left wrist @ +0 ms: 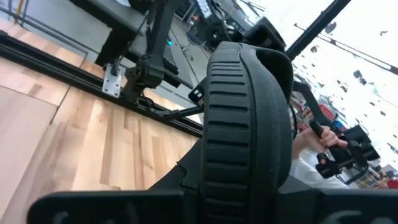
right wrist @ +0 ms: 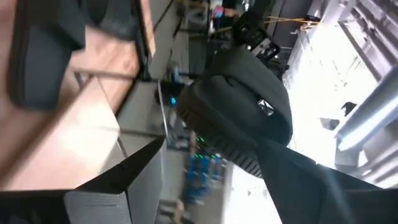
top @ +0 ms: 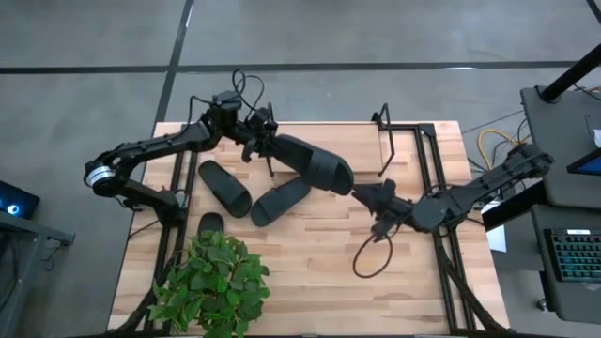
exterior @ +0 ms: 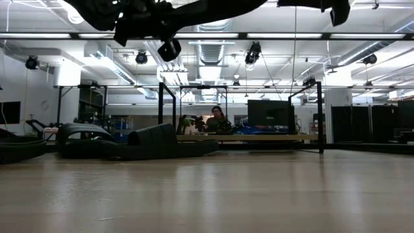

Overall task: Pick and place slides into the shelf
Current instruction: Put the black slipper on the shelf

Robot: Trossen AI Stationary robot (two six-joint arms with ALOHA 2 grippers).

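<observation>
A black slide [top: 315,166] hangs over the table's far middle, and my left gripper [top: 258,141] is shut on its left end. My right gripper [top: 368,195] is open at the slide's other end [right wrist: 242,118], with a finger on each side of it. Two more slides [top: 225,188] [top: 280,201] lie flat on the wood below. A third slide [top: 211,223] lies half under the plant. The shelf [top: 385,141], a thin black rod rack with a pale board [exterior: 249,137], stands at the far edge, right of the middle. My left gripper holds the slide by its left end [left wrist: 205,186]; the slide itself hides the fingertips. The fingers come level from the table's far left and lie along the slide. The slide is lifted clear, and its ribbed sole [left wrist: 249,106] faces the wrist camera. My right gripper stands around the slide's right end; I cannot tell whether it touches it.
A green potted plant [top: 211,282] stands at the near left. A black cable loop [top: 371,255] hangs under my right arm. Black frame rails [top: 441,188] run along both sides of the table. Bare wood [top: 310,282] lies at the near middle.
</observation>
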